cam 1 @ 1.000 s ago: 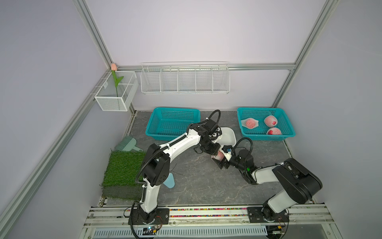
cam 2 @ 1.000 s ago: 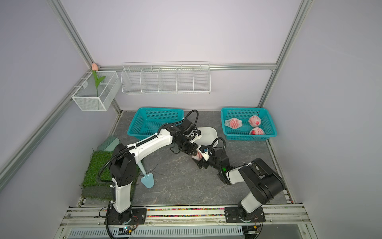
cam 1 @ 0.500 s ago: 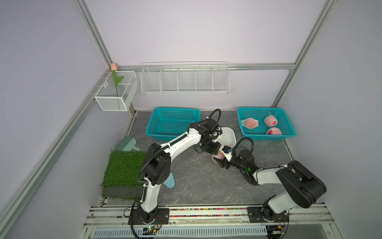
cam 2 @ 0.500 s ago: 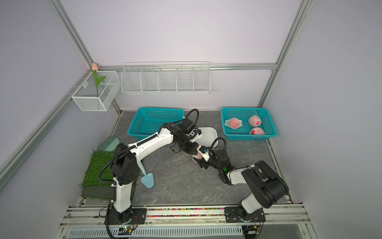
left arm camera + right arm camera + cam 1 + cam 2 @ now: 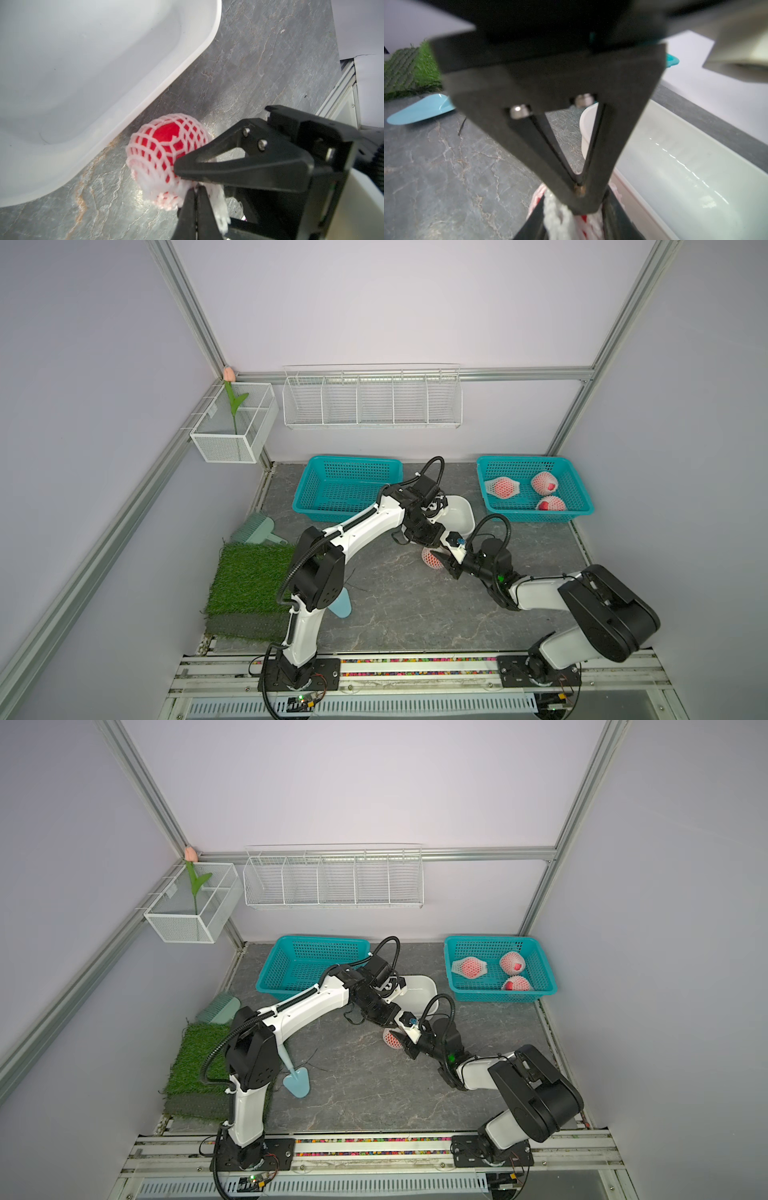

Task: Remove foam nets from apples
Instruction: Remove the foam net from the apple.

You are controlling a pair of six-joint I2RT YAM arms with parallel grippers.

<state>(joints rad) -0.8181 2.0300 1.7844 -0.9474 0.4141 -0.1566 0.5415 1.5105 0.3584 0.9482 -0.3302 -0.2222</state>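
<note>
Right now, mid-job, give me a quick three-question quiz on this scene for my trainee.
1. How many netted apples lie in the right teal basket?
2. True or false: the left teal basket is empty.
3. The left jaws pinch: A the foam net, B the white tub, C the blue scoop.

Key: 1 three; 2 true; 3 A.
</note>
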